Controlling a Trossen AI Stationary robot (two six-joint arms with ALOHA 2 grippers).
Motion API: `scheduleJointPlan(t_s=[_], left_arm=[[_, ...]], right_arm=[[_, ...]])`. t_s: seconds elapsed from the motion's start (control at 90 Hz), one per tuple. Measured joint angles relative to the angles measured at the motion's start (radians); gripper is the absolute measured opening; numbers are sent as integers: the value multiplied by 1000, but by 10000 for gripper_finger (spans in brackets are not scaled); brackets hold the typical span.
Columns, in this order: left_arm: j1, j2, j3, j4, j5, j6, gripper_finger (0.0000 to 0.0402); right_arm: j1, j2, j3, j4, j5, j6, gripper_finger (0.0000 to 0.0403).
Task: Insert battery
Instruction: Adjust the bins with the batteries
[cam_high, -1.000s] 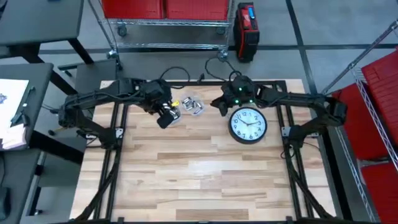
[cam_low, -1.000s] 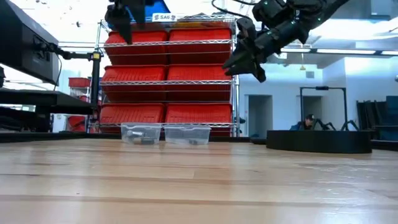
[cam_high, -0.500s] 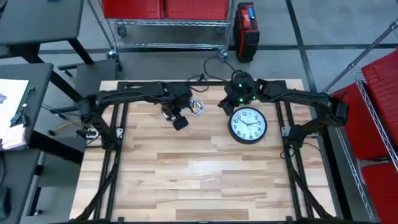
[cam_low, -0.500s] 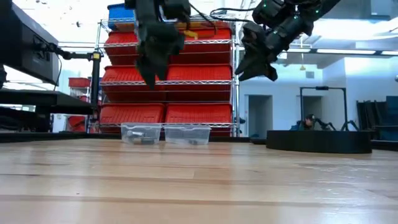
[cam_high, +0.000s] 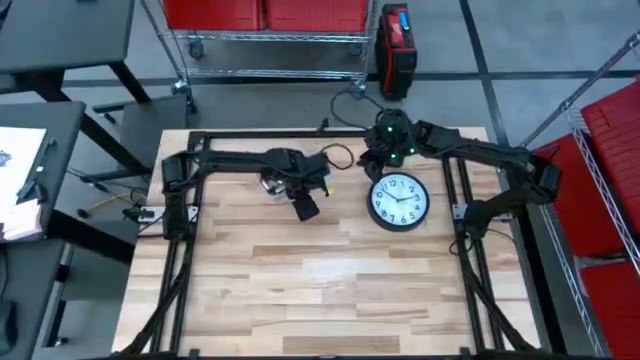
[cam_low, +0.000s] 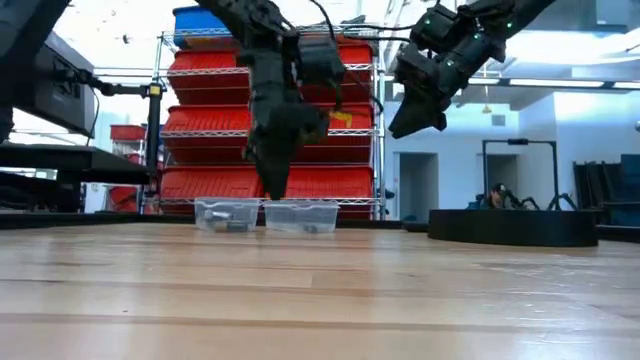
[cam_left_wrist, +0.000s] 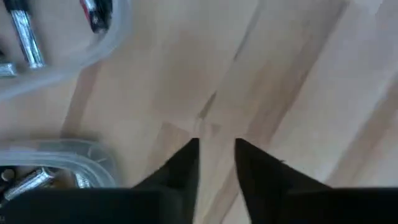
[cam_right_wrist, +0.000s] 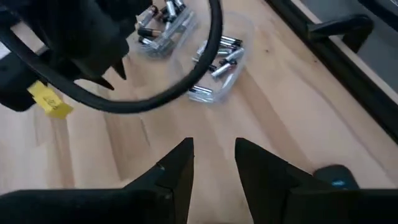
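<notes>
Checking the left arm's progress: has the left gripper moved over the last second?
Yes. The left gripper has moved a little rightward and toward the near side, to just in front of the battery trays.

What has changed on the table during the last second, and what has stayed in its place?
The left gripper has moved a little rightward and toward the near side, ending just in front of the two clear battery containers and coming lower; its fingers are slightly apart and hold nothing. The right gripper shifted only a little, above the far edge of the clock. The clock and containers have not moved.
</notes>
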Motion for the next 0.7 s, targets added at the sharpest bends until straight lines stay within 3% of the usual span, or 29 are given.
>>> scheduleJointPlan(t_s=[0.156, 0.422, 0.7], left_arm=[[13, 27, 0, -5, -98, 20, 4], [55, 26, -2, -121, -146, 75, 8], [101, 22, -105, -173, -160, 88, 1]], right_arm=[[-13, 0, 0, -22, 0, -1, 113], [-10, 0, 0, -48, 0, -3, 113], [-10, 0, 0, -58, 0, -3, 113]])
